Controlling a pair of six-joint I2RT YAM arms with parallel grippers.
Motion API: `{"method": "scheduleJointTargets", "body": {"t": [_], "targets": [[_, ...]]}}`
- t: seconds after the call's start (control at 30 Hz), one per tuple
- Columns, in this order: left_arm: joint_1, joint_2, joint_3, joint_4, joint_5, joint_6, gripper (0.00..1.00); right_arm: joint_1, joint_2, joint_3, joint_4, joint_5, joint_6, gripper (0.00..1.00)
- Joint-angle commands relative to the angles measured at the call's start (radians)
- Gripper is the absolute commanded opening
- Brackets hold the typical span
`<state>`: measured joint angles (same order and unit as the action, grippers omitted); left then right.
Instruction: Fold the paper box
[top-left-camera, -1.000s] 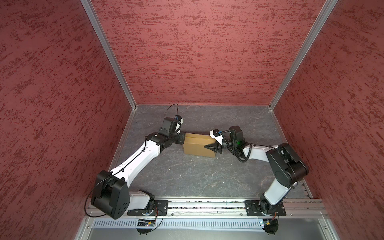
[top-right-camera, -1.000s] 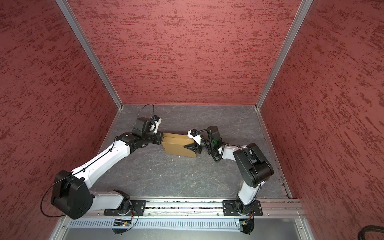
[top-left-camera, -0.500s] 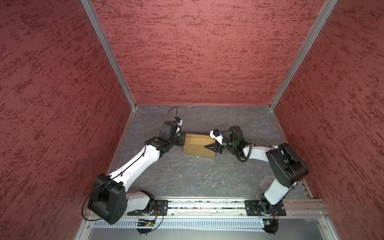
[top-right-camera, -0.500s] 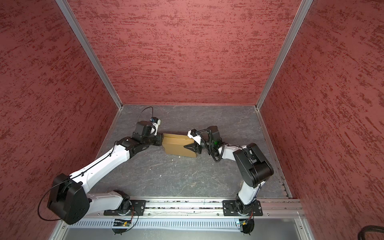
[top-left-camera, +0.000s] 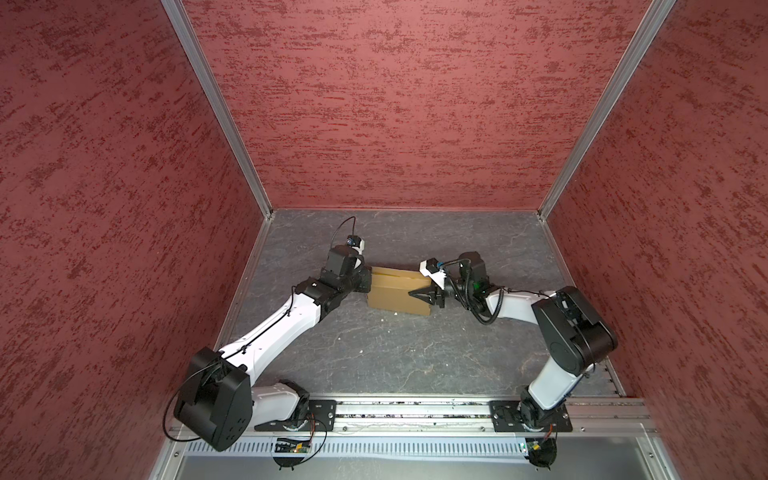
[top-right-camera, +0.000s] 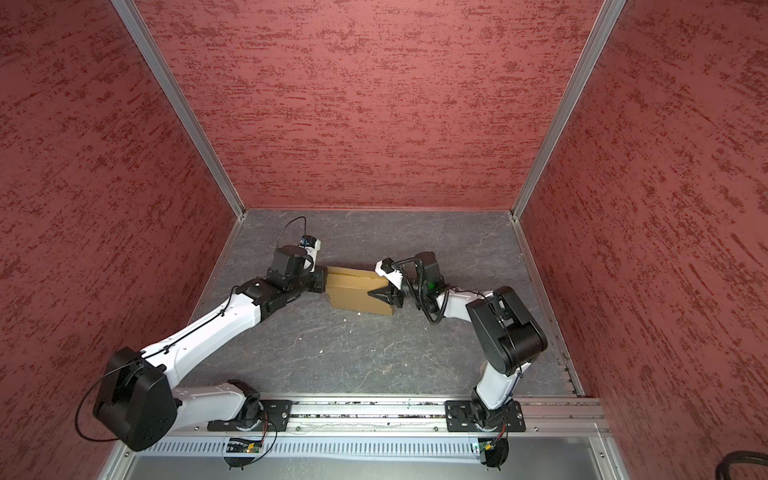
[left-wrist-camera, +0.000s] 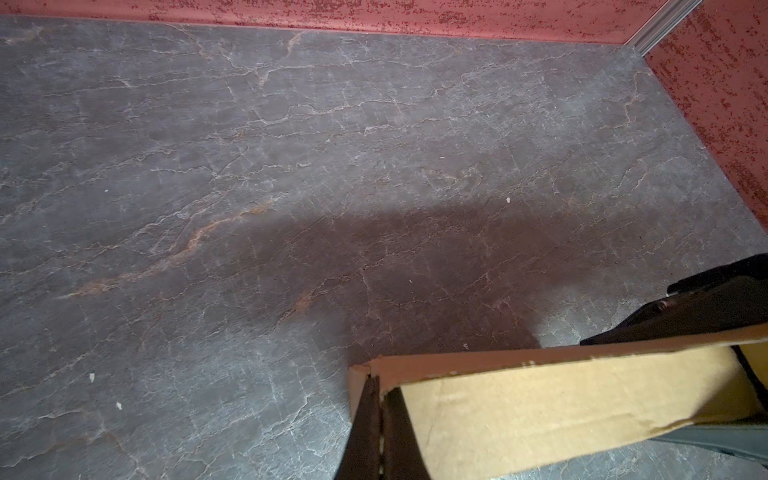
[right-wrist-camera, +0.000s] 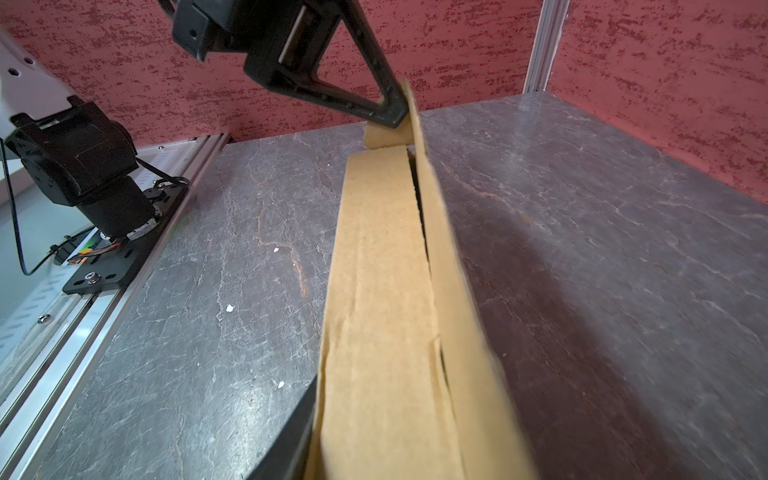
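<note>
The tan paper box (top-left-camera: 397, 291) (top-right-camera: 359, 293) stands on one long edge on the grey stone-look floor, held between both arms. At its left end my left gripper (top-left-camera: 368, 280) (left-wrist-camera: 376, 388) is shut, pinching a thin cardboard flap at the box's corner (left-wrist-camera: 540, 399). My right gripper (top-left-camera: 419, 295) (top-right-camera: 376, 296) is clamped across the thickness of the box's right end. In the right wrist view the box (right-wrist-camera: 382, 291) runs away between the jaws; one dark finger (right-wrist-camera: 297, 432) shows beside it and the other is hidden behind the cardboard.
Red textured walls close in the back and both sides. An aluminium rail (top-left-camera: 415, 409) with both arm bases runs along the front. Small white crumbs (right-wrist-camera: 229, 308) lie on the floor (top-left-camera: 395, 353).
The left arm's shoulder and elbow have sunk a little toward the front. The box and the right gripper keep their place.
</note>
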<state>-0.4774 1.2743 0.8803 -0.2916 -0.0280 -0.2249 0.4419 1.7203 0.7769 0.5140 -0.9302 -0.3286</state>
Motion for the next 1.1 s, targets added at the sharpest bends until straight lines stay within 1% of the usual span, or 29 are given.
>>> {"method": "scheduleJointTargets", "body": {"t": [0.0, 0.43, 0.77, 1.07], "targets": [[-0.033, 0.000, -0.029, -0.014, 0.065, -0.011, 0.00, 0.009, -0.001, -0.002, -0.052, 0.044, -0.008, 0.26], [-0.037, -0.025, -0.083, 0.012, 0.050, -0.034, 0.00, 0.009, -0.002, -0.006, -0.050, 0.049, -0.003, 0.26], [-0.063, -0.028, -0.133, 0.059, 0.025, -0.069, 0.00, 0.008, 0.002, -0.008, -0.044, 0.052, 0.010, 0.26], [-0.072, -0.018, -0.155, 0.081, -0.005, -0.080, 0.00, 0.008, -0.002, -0.007, -0.045, 0.053, 0.012, 0.29]]}}
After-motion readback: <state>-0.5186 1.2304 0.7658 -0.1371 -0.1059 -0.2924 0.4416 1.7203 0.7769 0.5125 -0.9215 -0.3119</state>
